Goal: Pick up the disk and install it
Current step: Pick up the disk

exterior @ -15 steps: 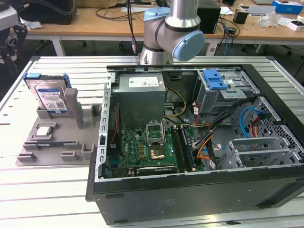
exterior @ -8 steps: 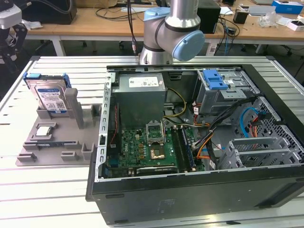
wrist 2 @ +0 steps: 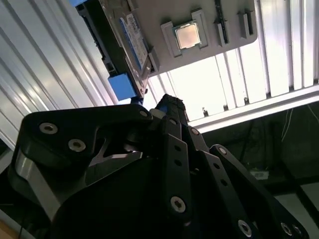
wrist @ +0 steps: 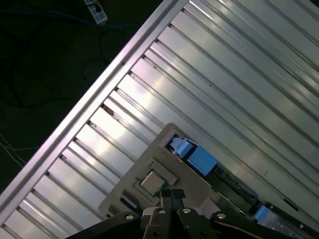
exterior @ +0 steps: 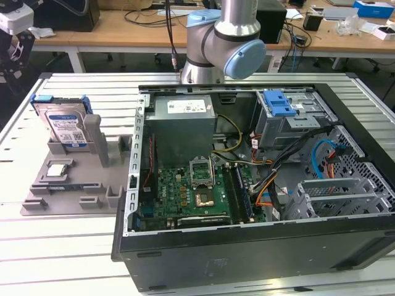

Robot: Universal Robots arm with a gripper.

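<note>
- One arm is seen in the exterior view, its base joints standing behind the open computer case. Its white and black wrist end is held at the exterior view's upper left corner, off the table's edge.
- Both wrist views show the claw held clear above the grey holder, touching nothing. In the first wrist view its tips are drawn narrow and nothing is held between them.
- The disk is stood upright in the grey holder on the table, at the exterior view's left, well apart from the case.
- The disk's label face is shown in the second wrist view, with the small square chip seated beside it. The disk's blue frame is seen in the first wrist view, with the table's edge and the dark floor beyond.
- The case's drive cage and green board are shown in the exterior view.
</note>
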